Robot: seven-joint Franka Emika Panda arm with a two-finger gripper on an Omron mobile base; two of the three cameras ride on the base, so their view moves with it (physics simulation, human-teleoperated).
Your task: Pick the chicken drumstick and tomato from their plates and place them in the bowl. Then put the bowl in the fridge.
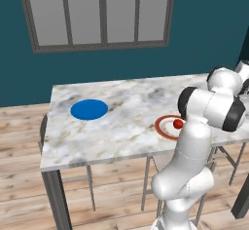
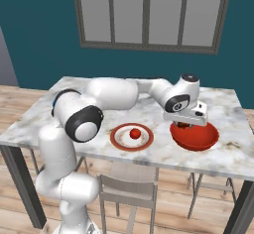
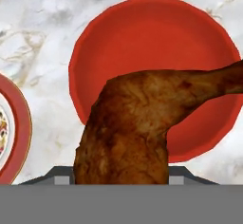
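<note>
I'm holding my gripper [image 2: 188,124] clamped on the chicken drumstick [image 3: 137,123], hanging over the bowl [image 2: 194,136]. The tomato [image 2: 134,133] is sitting on its white plate [image 2: 119,140] left of that. If I'm letting go off-center, the bone end could catch the rim and flip onto the desk [image 2: 223,153]. No writing anywhere.

Bare marble table [image 1: 126,122] lies open between blue plate [image 1: 89,109] and rimmed plate [image 1: 165,127].

Fingers visible on both sides of chicken drumstick [image 3: 128,128]; bone end cut off by edge.
</note>
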